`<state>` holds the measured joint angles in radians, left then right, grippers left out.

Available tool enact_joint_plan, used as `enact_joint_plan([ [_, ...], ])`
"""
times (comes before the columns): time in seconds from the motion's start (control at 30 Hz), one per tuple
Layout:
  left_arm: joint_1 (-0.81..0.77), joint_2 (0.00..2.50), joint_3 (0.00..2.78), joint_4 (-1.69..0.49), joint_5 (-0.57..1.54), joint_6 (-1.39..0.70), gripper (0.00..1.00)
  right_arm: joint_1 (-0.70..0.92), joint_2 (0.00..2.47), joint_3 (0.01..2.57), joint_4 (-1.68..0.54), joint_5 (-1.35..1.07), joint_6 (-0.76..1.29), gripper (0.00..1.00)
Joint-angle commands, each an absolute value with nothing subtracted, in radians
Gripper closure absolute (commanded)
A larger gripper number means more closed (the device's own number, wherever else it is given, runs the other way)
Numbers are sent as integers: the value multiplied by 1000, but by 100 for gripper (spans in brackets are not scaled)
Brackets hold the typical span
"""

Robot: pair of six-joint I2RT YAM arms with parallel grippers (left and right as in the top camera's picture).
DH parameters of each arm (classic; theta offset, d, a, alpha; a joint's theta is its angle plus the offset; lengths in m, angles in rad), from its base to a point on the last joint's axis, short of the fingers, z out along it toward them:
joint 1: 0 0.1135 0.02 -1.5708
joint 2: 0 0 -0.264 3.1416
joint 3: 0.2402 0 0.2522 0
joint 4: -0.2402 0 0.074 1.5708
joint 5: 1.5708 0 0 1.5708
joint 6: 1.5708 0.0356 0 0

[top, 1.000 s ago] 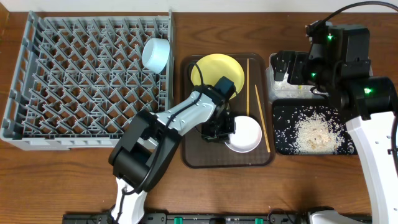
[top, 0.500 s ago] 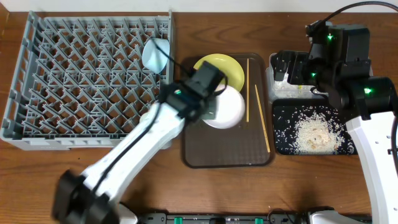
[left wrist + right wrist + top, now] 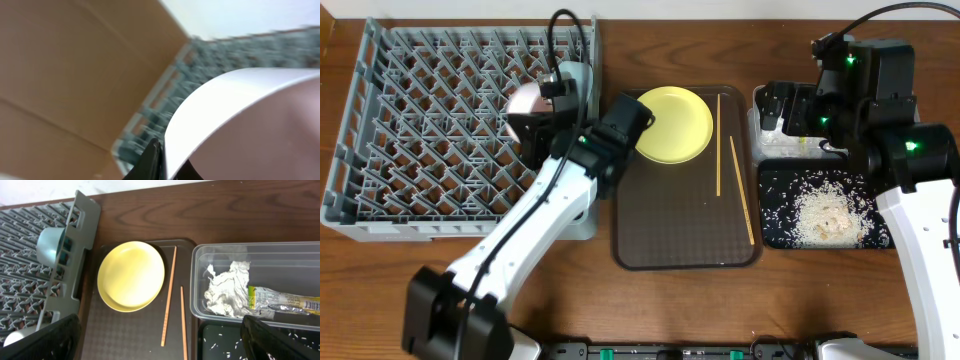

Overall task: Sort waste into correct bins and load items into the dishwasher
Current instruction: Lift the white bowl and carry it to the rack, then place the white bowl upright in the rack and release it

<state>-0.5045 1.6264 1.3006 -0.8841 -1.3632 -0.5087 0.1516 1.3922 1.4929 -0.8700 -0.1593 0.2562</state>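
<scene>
My left gripper is shut on the rim of the white bowl and holds it tilted above the right part of the grey dish rack. The bowl fills the lower right of the left wrist view. The light blue bowl lies in the rack's right edge. The yellow plate and two chopsticks lie on the brown tray. My right gripper is open and empty above the clear container, which holds tissue and the wrapper. Rice lies in the black tray. I cannot make out the white cup.
The rack takes up the table's left, the brown tray the middle, and the two bins the right. My left arm stretches from the front edge up across the rack's right corner. Bare wood runs along the front.
My left gripper has lifted the white bowl off the brown tray and carried it left and back, over the rack. The right arm has not moved.
</scene>
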Motion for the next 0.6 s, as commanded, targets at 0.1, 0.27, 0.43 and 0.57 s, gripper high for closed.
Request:
enact_joint_plan([
  [0.1, -476, 1759, 1292, -828, -1569, -538, 93, 145, 1393, 1494, -869, -154, 265, 1],
  [0.27, -476, 1834, 1292, -823, -1569, -540, 93, 145, 1393, 1494, -869, -154, 265, 1],
  [0.43, -476, 1869, 1292, -823, -1569, -551, 93, 145, 1393, 1494, -869, -154, 265, 1],
  [0.57, -476, 1871, 1290, -823, -1569, -582, 92, 145, 1393, 1494, -869, -154, 265, 1],
])
